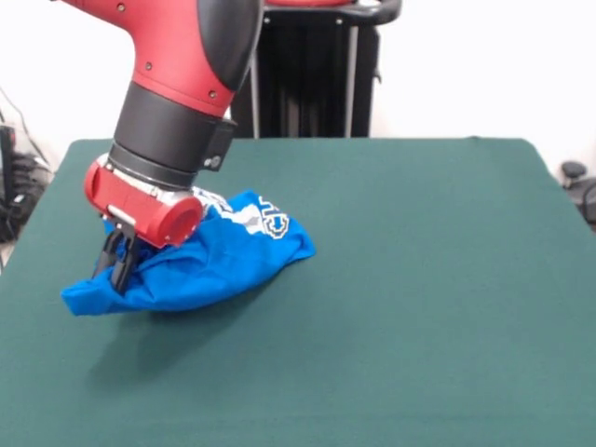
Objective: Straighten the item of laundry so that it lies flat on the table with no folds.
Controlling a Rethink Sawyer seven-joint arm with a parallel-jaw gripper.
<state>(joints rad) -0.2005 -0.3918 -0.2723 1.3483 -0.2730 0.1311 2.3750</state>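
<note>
1. Laundry first: blue T-shirt [200,265], bunched into a lump on the left half of the table [419,307], nowhere near flat.
2. Claw [115,265] down at the shirt's left end, black fingers [121,264] pressed right into the cloth. Looks pinched on a bit of fabric, fingers close together with blue showing on both sides.
3. Just above that, red wrist [149,205] with a round red cap, hanging over the left part of the heap and hiding some of it.
4. Further up, fat black-and-red arm [182,84] coming down from the top left at a slant.
5. Shirt itself: left end tapering to a low point past the fingers, right end tapering to a corner resting on the table, white print [261,219] partly showing along the top ridge, lettering not readable.
6. Folds and creases all over, dark shadow under the front edge on the green cloth.
7. Black stand [317,79] behind the table's far edge.
</note>
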